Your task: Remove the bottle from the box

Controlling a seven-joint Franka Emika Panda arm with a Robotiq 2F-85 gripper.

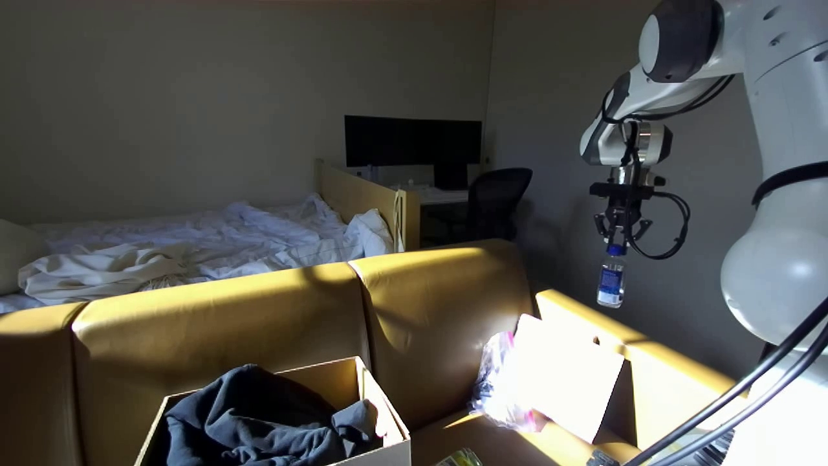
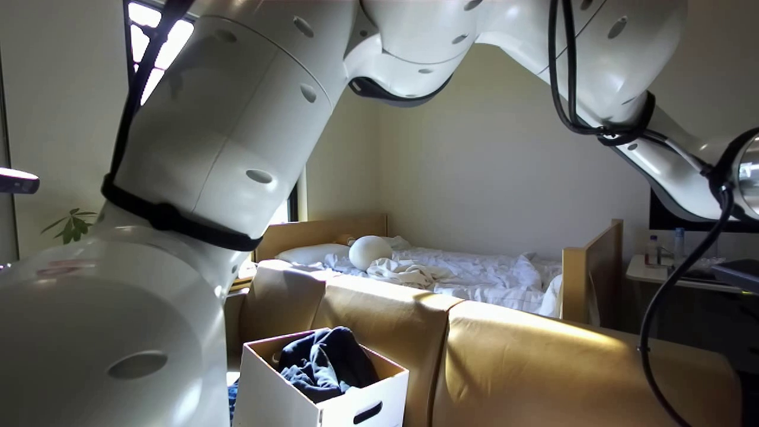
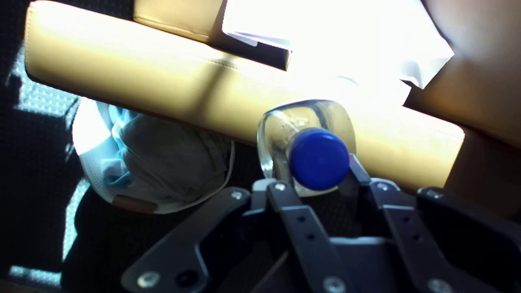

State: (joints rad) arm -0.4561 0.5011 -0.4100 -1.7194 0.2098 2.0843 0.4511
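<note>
1. The Robotiq gripper [image 3: 312, 176] pinches the plastic bottle [image 1: 610, 283] by its capped neck, likely so the body hangs free.
2. That bottle is outside the cardboard box [image 2: 274, 397], aloft near the armrest [image 1: 666, 378] of the sofa [image 1: 226, 310]; removal looks done.
3. Counted: one gripped bottle, two desk bottles [image 2: 653, 254] behind the sofa; one cardboard box before its backrest [image 1: 446, 298], holding dark clothing [image 1: 252, 414]; one laundry basket [image 3: 95, 179] beside its armrest.

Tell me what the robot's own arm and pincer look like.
The arm is glossy white with rounded, tube-like segments, dark joint covers and grey oval insets. Black cables run along it, with black straps wrapped around it. The pincer is black and dark grey, with angular, jointed fingers and silvery screws.
</note>
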